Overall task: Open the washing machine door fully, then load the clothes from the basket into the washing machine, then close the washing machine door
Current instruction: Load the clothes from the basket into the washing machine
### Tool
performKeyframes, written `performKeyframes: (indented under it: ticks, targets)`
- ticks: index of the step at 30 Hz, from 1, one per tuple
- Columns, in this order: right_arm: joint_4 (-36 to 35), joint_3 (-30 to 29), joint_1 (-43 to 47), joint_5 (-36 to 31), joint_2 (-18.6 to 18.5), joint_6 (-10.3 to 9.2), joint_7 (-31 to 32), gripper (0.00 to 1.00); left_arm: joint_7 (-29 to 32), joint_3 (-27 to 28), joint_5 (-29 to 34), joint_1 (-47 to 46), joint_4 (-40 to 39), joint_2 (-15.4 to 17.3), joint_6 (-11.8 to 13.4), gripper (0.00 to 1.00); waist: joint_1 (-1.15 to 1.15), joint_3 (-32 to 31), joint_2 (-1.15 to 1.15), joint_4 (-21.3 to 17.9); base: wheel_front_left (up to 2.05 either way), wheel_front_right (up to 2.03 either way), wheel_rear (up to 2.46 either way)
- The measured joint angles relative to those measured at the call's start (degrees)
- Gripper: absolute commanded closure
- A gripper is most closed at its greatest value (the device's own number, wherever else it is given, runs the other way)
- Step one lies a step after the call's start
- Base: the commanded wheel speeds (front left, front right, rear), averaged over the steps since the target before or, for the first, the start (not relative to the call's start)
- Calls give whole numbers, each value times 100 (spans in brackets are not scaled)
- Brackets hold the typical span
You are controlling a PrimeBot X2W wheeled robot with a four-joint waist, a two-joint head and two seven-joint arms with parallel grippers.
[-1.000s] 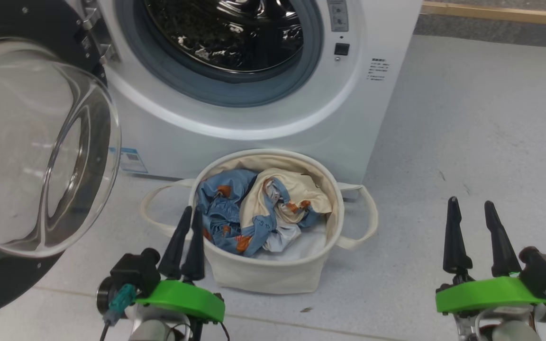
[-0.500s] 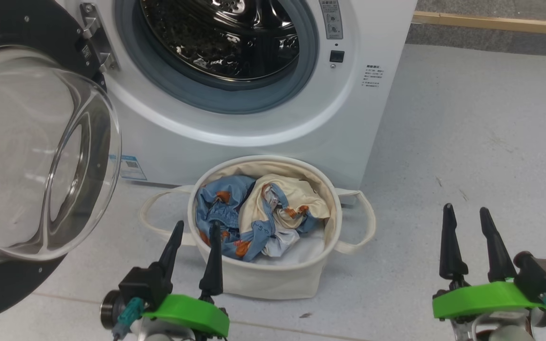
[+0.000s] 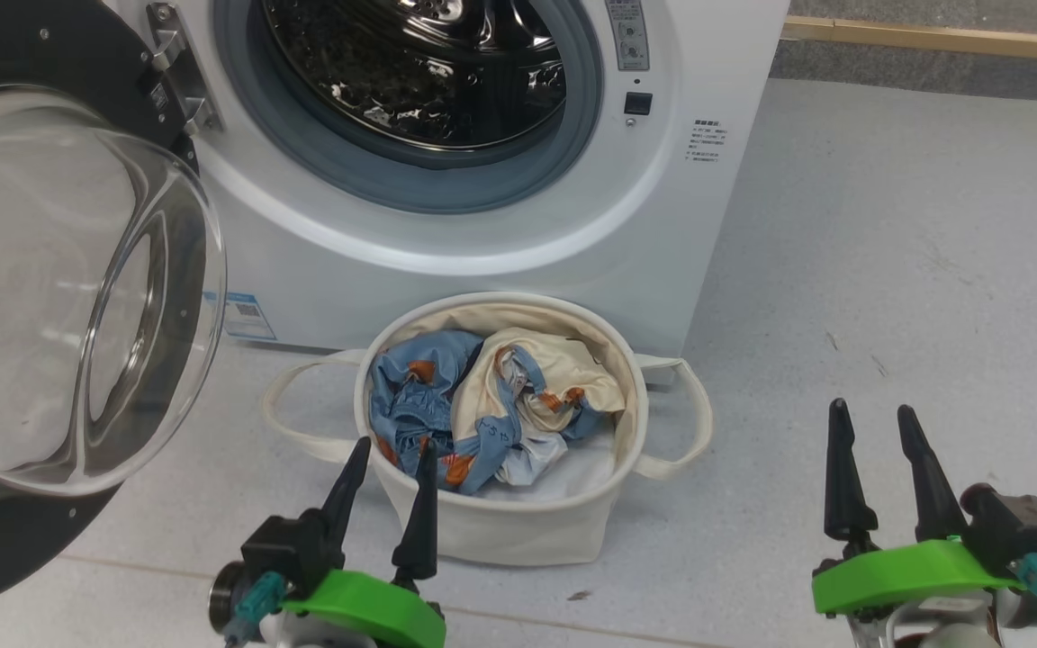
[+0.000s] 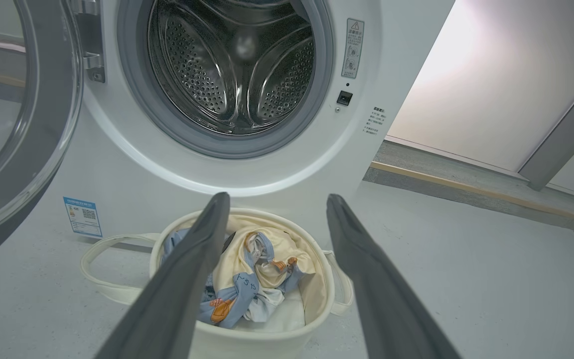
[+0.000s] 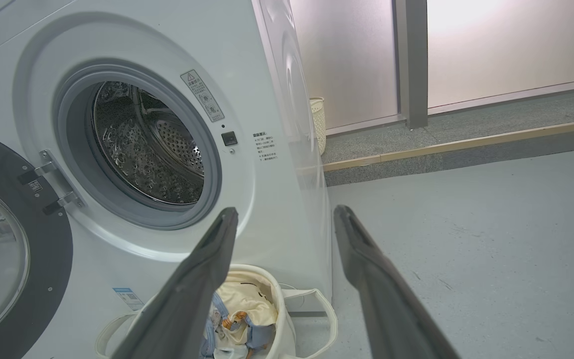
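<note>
Clothes (image 3: 482, 405), blue with orange motifs tangled with a cream piece, lie heaped in the basket (image 3: 500, 531), leaning toward its 9 o'clock side, with a white liner (image 3: 572, 472) bare at 5 o'clock. The basket stands upright on the floor (image 3: 888, 270), its two loop handles lying out at 9 and 3 o'clock. It sits just in front of the washer (image 3: 482, 261), at 6 o'clock from the drum (image 3: 428, 63), whose steel inside holds no fabric in the left wrist view. A small blue label (image 3: 239, 315) is stuck low on the washer front, at 10 o'clock from the basket. The door (image 3: 59, 288) is swung open on its hinge at the drum's 9 o'clock side, its glass bowl bulging toward the camera and its black rim around it. The left hand (image 3: 395, 445) hovers at the basket's 7 o'clock rim, fingers spread wide and empty, tips overlapping the near edge of the clothes in the head view; whether they touch the fabric cannot be told. The right hand (image 3: 871, 407) hangs over bare floor at 4 o'clock from the basket, well apart from it, fingers wide and empty.
</note>
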Motion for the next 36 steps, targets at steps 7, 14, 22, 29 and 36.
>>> performKeyframes:
  ticks: [7, 14, 22, 29, 36]
  targets:
    - [67, 21, -2, 7, 0, 0, 0, 0, 0, -20, -42, -9, 41, -1, -37, 0, 0, 49, 0, -17, 97, -115, 18]
    - [103, 59, -8, 8, 16, 0, 0, 0, 0, -135, 200, -15, 16, 24, -105, 0, 0, 74, 0, 15, 168, -184, 16]
    - [141, 148, -17, 8, 15, 0, 0, 0, 0, -219, 327, -47, 109, 24, -144, 0, 0, 64, 0, 76, 96, -96, 0]
    - [-36, 5, -6, -74, 16, 0, 0, 0, 0, -361, 379, -106, 572, 24, -165, 0, 0, 225, 0, 5, 11, -11, 0]
    - [-33, -375, -18, -286, 16, 0, 0, 0, 7, -545, 472, -811, 1448, 18, 74, 0, 0, 648, 0, -152, 0, 0, 0]
